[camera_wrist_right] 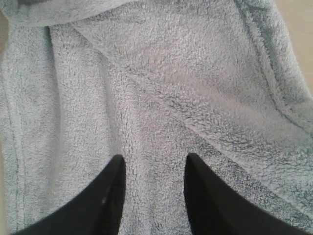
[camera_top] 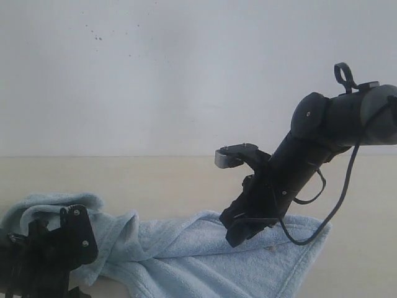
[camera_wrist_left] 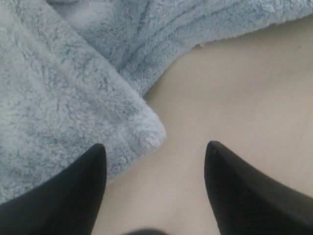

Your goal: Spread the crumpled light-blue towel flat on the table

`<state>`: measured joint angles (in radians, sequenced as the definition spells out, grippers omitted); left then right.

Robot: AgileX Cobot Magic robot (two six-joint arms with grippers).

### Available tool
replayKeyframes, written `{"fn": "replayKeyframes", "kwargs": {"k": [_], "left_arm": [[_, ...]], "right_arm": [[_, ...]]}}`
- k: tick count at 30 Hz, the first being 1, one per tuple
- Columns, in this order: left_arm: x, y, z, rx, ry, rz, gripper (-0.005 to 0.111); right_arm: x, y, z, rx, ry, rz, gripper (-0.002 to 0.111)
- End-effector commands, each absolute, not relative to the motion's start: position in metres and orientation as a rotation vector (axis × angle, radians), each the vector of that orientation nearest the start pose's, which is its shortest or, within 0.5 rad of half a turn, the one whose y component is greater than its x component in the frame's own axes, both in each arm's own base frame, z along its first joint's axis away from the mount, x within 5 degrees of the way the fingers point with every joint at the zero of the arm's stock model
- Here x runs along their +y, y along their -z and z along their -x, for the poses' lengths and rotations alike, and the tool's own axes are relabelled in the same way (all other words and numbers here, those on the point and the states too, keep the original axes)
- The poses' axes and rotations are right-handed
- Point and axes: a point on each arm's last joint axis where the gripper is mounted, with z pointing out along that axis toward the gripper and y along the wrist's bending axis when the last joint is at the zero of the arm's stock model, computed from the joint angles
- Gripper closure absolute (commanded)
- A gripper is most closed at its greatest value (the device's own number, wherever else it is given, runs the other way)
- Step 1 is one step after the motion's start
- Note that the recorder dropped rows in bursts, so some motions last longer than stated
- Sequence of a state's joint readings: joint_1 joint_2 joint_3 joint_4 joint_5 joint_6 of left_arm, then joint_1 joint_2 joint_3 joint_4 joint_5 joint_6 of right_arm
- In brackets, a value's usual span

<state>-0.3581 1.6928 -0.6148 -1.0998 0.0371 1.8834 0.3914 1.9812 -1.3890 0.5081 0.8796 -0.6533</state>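
Exterior view: I see the pale light-blue fluffy terry-cloth towel (camera_top: 186,254) lying on the wide pale beige tabletop (camera_top: 155,177). It sits low in frame and runs from the left edge to right of centre. Its L end is bunched into rolls and folds. Its R part lies flatter, w/ one corner spread out. A plain white wall (camera_top: 186,74) stands behind.

L arm: black, low in the left corner, in front of the bunched end. In the left wrist view the left fingers (camera_wrist_left: 73,196) are spread wide and grip nothing. One tip shows over a rounded, folded towel corner, the other over bare tabletop. I cannot confirm contact w/ the cloth.

R arm: black, angled down from upper right toward the flatter part of the towel, w/ a black cable (camera_top: 344,186) looping off it. In the right wrist view the right fingers (camera_wrist_right: 98,196) are apart w/ a narrower gap, over creased towel pile. Hemmed edges run along both sides of that view. I cannot tell whether the tips touch the cloth.
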Motion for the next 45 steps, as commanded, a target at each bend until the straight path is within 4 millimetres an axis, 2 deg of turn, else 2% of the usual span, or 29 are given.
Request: {"fn": "replayKeyframes", "kwargs": {"k": [1, 8, 11, 15, 18, 28, 30, 32, 36, 37, 38, 45], "left_arm": [[-0.104, -0.120, -0.263, 2.182, -0.088, -1.399, 0.051], [-0.107, -0.109, -0.273, 2.216, -0.089, -1.392, 0.053], [-0.108, -0.111, -0.278, 2.230, -0.088, -1.337, 0.063], [-0.110, -0.124, -0.286, 2.245, -0.073, -1.195, 0.084], [-0.110, -0.134, -0.287, 2.228, -0.071, -1.152, 0.092], [-0.111, -0.171, -0.281, 2.152, -0.025, -1.060, 0.091], [-0.114, -0.171, -0.275, 2.152, 0.043, -1.105, 0.090], [-0.117, -0.166, -0.269, 2.154, 0.094, -1.184, 0.083], [-0.112, -0.154, -0.266, 2.192, 0.056, -1.187, 0.050], [-0.110, -0.152, -0.266, 2.200, 0.029, -1.174, 0.046], [-0.109, -0.150, -0.266, 2.216, 0.019, -1.153, 0.044], [-0.106, -0.133, -0.265, 2.274, 0.001, -1.152, 0.045]], "right_arm": [[0.185, -0.187, -0.358, 2.625, -0.560, 1.052, 0.070], [0.185, -0.187, -0.358, 2.619, -0.556, 1.051, 0.070], [0.185, -0.187, -0.358, 2.619, -0.556, 1.051, 0.070], [0.185, -0.187, -0.358, 2.619, -0.556, 1.051, 0.070], [0.185, -0.187, -0.358, 2.619, -0.556, 1.051, 0.070], [0.185, -0.187, -0.358, 2.624, -0.559, 1.050, 0.070], [0.185, -0.187, -0.357, 2.627, -0.562, 1.053, 0.070], [0.185, -0.187, -0.357, 2.627, -0.562, 1.053, 0.070], [0.185, -0.187, -0.357, 2.627, -0.562, 1.053, 0.070], [0.185, -0.187, -0.357, 2.627, -0.562, 1.053, 0.070], [0.185, -0.187, -0.357, 2.627, -0.562, 1.053, 0.070], [0.185, -0.187, -0.358, 2.621, -0.557, 1.048, 0.070]]}}
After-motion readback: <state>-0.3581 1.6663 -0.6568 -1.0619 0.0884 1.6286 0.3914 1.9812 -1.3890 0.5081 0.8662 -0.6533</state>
